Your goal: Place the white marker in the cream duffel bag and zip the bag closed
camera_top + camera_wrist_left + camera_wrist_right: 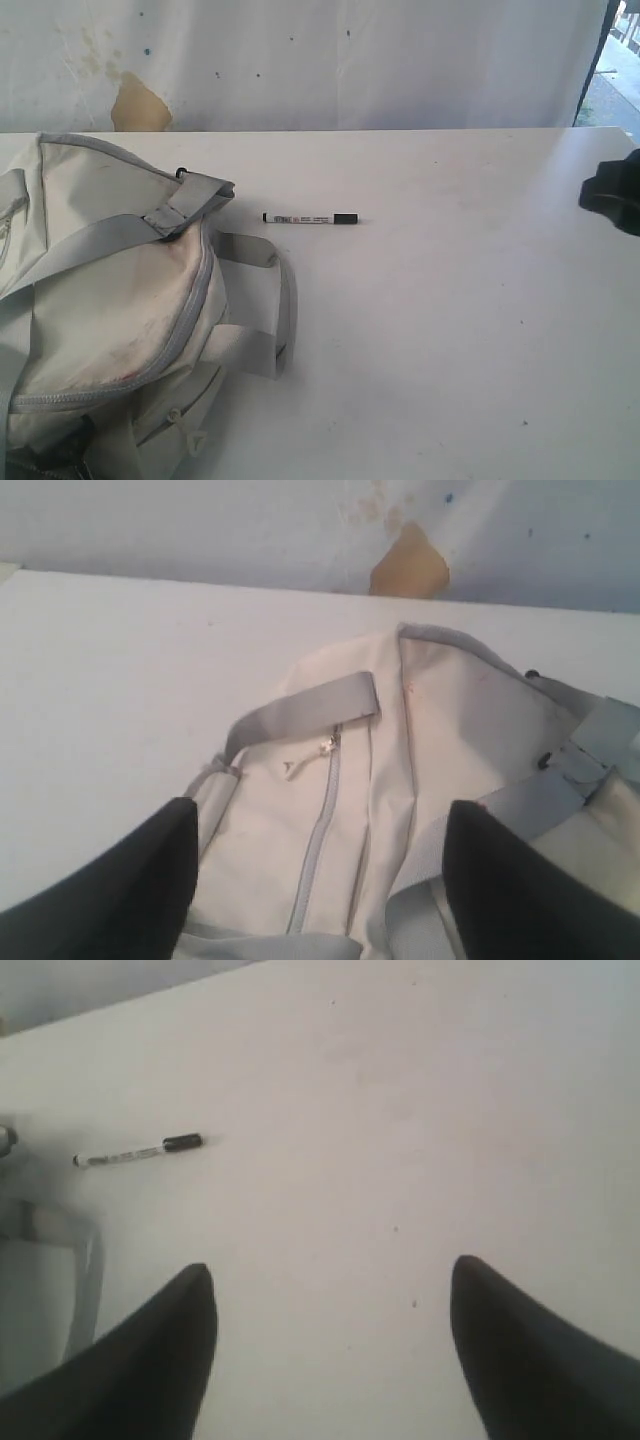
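Exterior: high, looking down my table toward the wall.
My left wrist: pointing toward bag.
My right wrist: over table, shares marker with exterior.

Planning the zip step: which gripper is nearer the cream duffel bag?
Left. The left gripper points toward the cream duffel bag; the right gripper is over bare table, on the far side of the white marker from it.

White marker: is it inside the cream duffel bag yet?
No, the white marker lies on the table beside the cream duffel bag, not touching it.
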`<action>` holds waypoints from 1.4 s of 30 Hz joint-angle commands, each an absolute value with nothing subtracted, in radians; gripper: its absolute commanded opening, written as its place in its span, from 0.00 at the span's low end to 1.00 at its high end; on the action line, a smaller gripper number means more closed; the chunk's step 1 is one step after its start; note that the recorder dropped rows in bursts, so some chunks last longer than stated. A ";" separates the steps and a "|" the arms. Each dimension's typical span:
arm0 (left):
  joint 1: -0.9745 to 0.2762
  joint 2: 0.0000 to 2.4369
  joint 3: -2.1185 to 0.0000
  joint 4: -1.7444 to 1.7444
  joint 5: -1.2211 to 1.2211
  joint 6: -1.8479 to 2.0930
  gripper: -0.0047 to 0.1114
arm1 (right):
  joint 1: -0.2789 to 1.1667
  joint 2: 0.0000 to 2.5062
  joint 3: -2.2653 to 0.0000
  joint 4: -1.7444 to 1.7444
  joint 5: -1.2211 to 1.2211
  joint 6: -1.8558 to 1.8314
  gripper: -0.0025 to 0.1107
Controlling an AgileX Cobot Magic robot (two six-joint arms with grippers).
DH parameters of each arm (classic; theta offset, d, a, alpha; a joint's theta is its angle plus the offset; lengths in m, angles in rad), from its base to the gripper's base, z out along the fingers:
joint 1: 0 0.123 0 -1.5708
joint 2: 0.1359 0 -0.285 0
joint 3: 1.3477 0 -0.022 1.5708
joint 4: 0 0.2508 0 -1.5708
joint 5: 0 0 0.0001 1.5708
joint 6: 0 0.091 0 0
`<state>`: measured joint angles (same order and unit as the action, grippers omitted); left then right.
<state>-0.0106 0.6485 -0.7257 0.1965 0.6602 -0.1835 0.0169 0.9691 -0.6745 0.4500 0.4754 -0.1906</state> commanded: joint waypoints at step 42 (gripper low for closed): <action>0.116 1.559 -0.957 -0.316 0.614 0.135 0.71 | 0.581 1.726 -1.144 0.997 0.619 -0.672 0.58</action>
